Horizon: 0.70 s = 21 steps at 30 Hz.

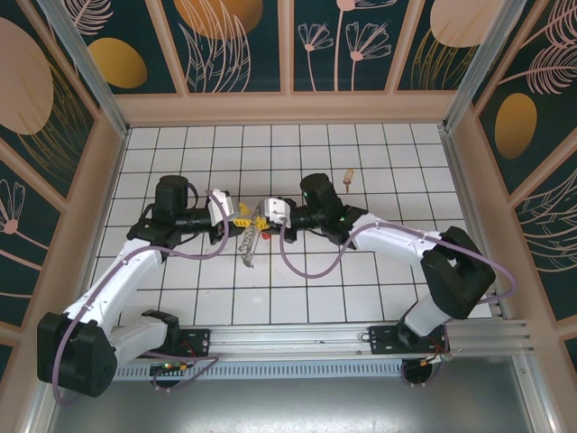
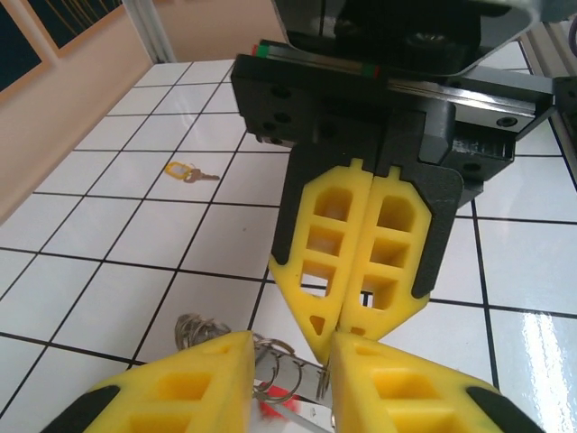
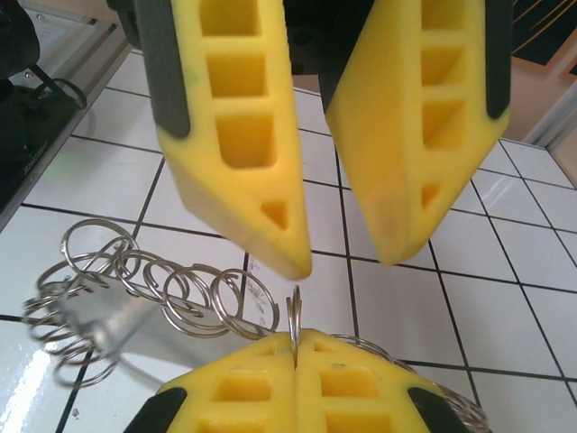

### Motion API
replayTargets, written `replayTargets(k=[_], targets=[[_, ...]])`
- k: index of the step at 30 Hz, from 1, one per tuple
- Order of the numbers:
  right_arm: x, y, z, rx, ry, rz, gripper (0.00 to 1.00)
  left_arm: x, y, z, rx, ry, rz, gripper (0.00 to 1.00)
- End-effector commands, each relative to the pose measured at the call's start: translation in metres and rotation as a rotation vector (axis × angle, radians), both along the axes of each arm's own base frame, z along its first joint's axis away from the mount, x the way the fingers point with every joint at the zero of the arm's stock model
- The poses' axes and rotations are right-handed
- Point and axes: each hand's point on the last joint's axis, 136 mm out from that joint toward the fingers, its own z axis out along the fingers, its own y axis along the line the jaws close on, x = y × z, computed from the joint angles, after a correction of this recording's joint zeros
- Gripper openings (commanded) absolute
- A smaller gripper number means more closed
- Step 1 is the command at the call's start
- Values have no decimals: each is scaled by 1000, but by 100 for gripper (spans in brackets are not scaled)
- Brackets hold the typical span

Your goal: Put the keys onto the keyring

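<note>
The keyring (image 1: 250, 245) hangs between both grippers over the middle of the tiled floor. It is a row of several silvery rings (image 3: 189, 298) with a small red tag (image 2: 270, 410). My right gripper (image 3: 296, 338) is shut, pinching one thin ring edge-on between its yellow tips. My left gripper (image 3: 347, 262) faces it tip to tip, jaws apart, and nothing is clamped between them. In the left wrist view the rings (image 2: 279, 379) show in the gap of the left gripper (image 2: 290, 350), and the shut right gripper (image 2: 341, 327) points down at them. A small gold key (image 1: 349, 177) lies alone on the tiles, behind the right arm.
The same key (image 2: 187, 171) lies flat, well clear of both grippers. Wooden-framed walls (image 1: 288, 106) close in the floor at the back and sides. An aluminium rail (image 1: 361, 336) runs along the near edge by the arm bases.
</note>
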Motion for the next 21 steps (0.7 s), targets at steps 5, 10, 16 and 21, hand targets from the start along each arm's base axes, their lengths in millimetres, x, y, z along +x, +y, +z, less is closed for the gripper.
replayTargets(k=[5, 10, 16, 21], targets=[[-4, -7, 60, 219, -31, 15, 0, 0, -5, 10, -31, -6, -31, 27], [-7, -7, 61, 222, -31, 32, 0, 2, -8, 11, -53, 5, -47, 26], [-7, -4, 64, 231, -36, 41, 0, 1, -15, 23, -119, 12, -99, 23], [-7, -3, 64, 229, -37, 43, 0, -3, -17, 28, -141, 5, -123, 11]])
